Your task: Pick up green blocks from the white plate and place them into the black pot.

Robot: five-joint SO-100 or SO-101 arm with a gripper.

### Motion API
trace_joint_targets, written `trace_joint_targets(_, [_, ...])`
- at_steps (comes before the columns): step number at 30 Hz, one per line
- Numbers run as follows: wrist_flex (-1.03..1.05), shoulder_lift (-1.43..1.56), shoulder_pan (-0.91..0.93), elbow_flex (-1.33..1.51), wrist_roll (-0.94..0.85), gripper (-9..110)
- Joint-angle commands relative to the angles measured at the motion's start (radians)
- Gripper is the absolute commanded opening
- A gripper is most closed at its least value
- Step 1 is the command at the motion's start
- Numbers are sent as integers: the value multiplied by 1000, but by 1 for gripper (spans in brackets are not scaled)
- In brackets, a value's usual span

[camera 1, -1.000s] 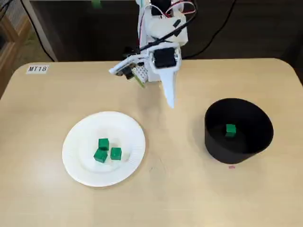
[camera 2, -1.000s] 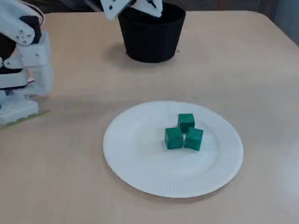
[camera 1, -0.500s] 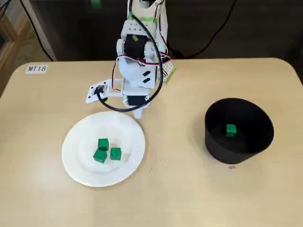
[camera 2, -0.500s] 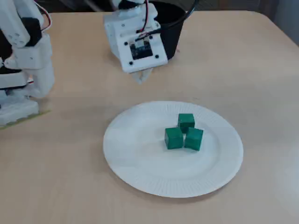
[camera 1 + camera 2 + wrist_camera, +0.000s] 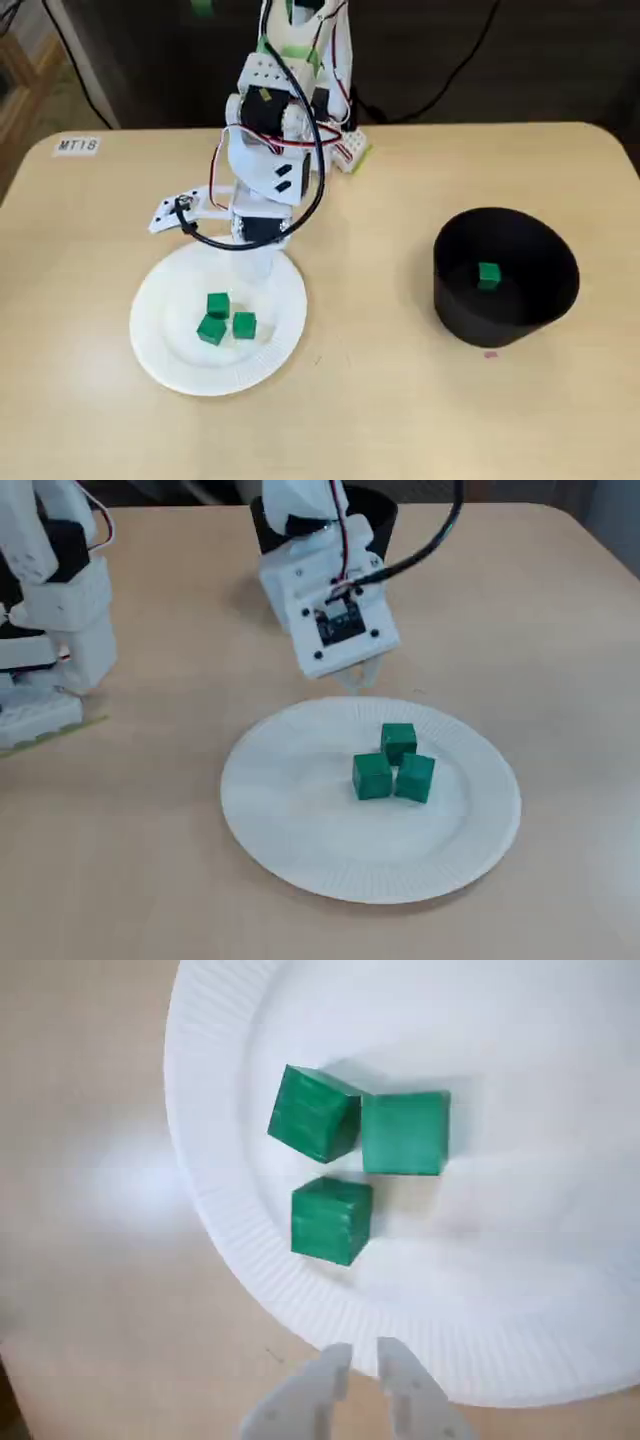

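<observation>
So the tool (image 5: 362,1360) hangs just over the rim of the white plate (image 5: 205,1190) in the wrist view, tips drawn almost together with only a sliver of gap, and nothing between them; my guess is it's lining up above the pile before spreading for a grab.

The three green blocks (image 5: 405,1133) sit bunched near the middle of the plate; two are touching side by side, and the third block (image 5: 331,1220) sits just beside them on the tool's side, so it's probably the easiest first pick. Being so tightly packed, a finger could nudge a neighbour on the way down.

One more green cube (image 5: 487,275) already lies at the bottom of the black pot (image 5: 505,305), which stands on the desk (image 5: 400,420) well apart from the plate; I'd say the job is roughly a quarter done.
</observation>
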Motion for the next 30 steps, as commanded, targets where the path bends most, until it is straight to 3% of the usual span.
trace_joint_targets(1, [-40,-35,3,-64,14,19])
trace_joint_targets(6, [-49,-91,35,-98,40,32])
trace_joint_targets(17, [67,-353,51,-319,20,30])
trace_joint_targets(26, [83,-500,64,-453,28,23])
trace_joint_targets(30, [87,-522,72,-483,44,7])
